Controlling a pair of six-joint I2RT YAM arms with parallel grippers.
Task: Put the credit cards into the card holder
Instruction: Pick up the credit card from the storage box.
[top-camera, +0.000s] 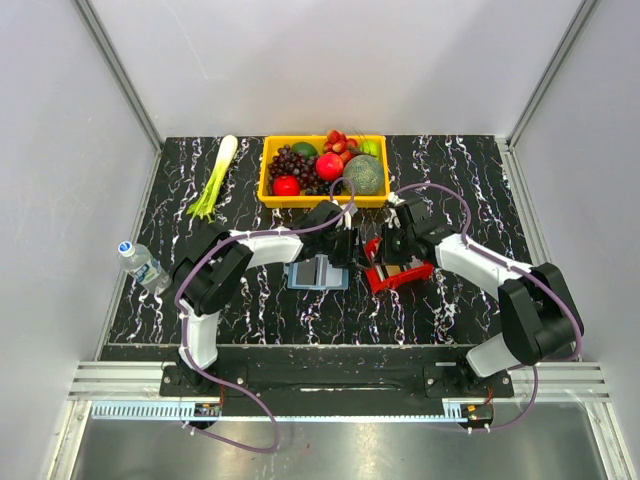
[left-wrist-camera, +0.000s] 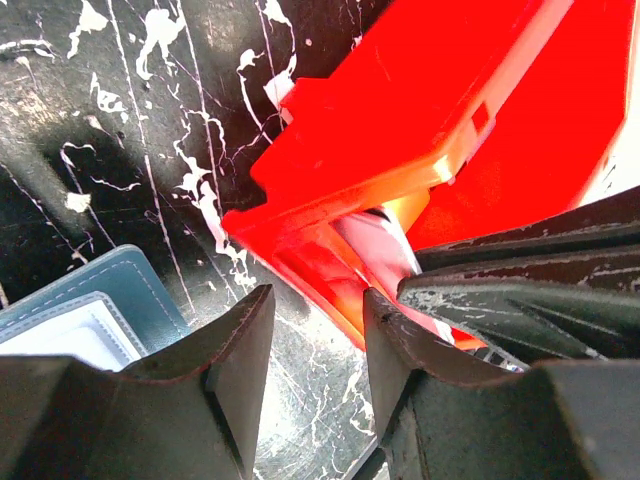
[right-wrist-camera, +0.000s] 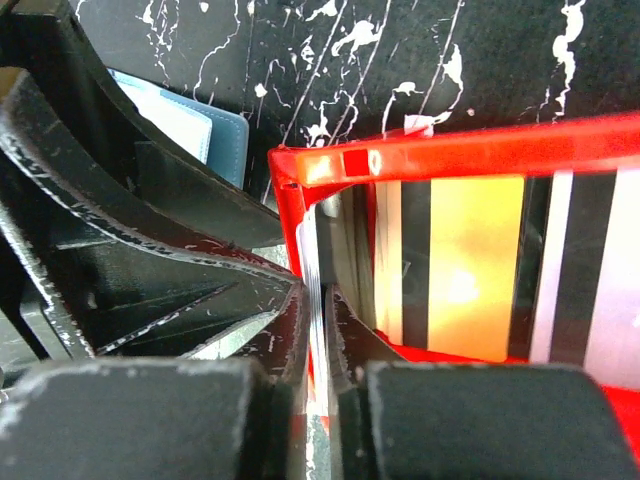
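The red tray (top-camera: 403, 274) holds several credit cards (right-wrist-camera: 460, 265) standing on edge. My right gripper (right-wrist-camera: 322, 305) is shut on a thin pale card (right-wrist-camera: 313, 262), seen edge-on at the tray's left end against its red wall. In the top view the right gripper (top-camera: 393, 250) is over the tray. The blue card holder (top-camera: 318, 272) lies open and flat left of the tray; it also shows in the left wrist view (left-wrist-camera: 105, 310) and in the right wrist view (right-wrist-camera: 205, 125). My left gripper (left-wrist-camera: 318, 345) is open and empty, low over the table beside the tray's corner (left-wrist-camera: 300, 250).
A yellow basket of fruit (top-camera: 322, 168) stands at the back centre. A leek (top-camera: 215, 178) lies at the back left. A water bottle (top-camera: 142, 263) lies at the table's left edge. The two grippers are close together between the holder and the tray.
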